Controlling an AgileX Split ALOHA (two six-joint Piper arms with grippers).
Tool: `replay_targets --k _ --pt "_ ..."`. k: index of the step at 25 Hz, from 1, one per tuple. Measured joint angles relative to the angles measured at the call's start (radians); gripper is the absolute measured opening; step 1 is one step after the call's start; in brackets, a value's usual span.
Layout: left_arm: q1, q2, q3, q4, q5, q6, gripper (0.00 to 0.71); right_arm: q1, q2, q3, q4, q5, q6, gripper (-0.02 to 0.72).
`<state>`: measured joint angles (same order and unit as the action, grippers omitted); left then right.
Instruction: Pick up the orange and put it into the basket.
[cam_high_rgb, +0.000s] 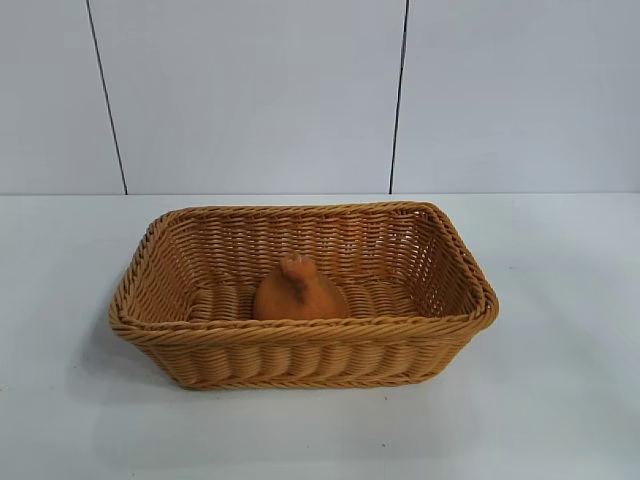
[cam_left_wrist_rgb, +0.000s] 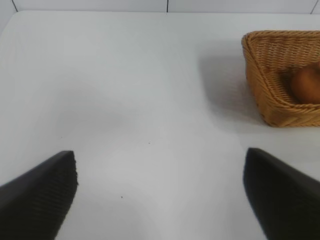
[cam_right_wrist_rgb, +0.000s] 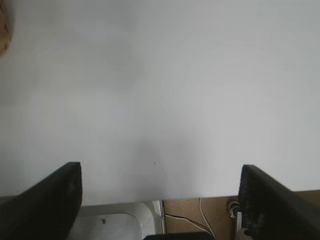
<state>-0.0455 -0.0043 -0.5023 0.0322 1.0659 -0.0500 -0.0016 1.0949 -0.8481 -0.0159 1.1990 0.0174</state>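
The orange (cam_high_rgb: 298, 293), a lumpy orange-brown lump with a small knob on top, lies inside the basket (cam_high_rgb: 300, 352), near its front wall. The tan wicker basket stands in the middle of the white table. Neither arm shows in the exterior view. In the left wrist view the basket (cam_left_wrist_rgb: 267, 95) sits off to one side with the orange (cam_left_wrist_rgb: 306, 85) in it; my left gripper (cam_left_wrist_rgb: 161, 165) is open over bare table, well away from it. My right gripper (cam_right_wrist_rgb: 160, 180) is open too, empty, hanging over the table's edge.
The white table (cam_high_rgb: 80, 400) spreads wide on both sides of the basket. A light panelled wall (cam_high_rgb: 250, 90) rises behind it. Past the table edge the right wrist view shows a brown floor with cables (cam_right_wrist_rgb: 200, 220) and a white moulded part (cam_right_wrist_rgb: 120, 220).
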Motion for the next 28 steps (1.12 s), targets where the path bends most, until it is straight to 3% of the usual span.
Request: replay_targets --k 7,20,28 --pt "0.000 0.000 0.000 0.000 0.000 0.000 0.644 0.000 -0.424 0.332 0.000 -0.152 -0.001 0.589" --pt "0.000 0.000 0.000 0.000 0.000 0.000 0.644 0.000 -1.052 0.357 0.004 -0.178 -0.001 0.589" --pt "0.000 0.000 0.000 0.000 0.000 0.000 0.644 0.000 -1.101 0.357 0.004 -0.174 -0.001 0.589"
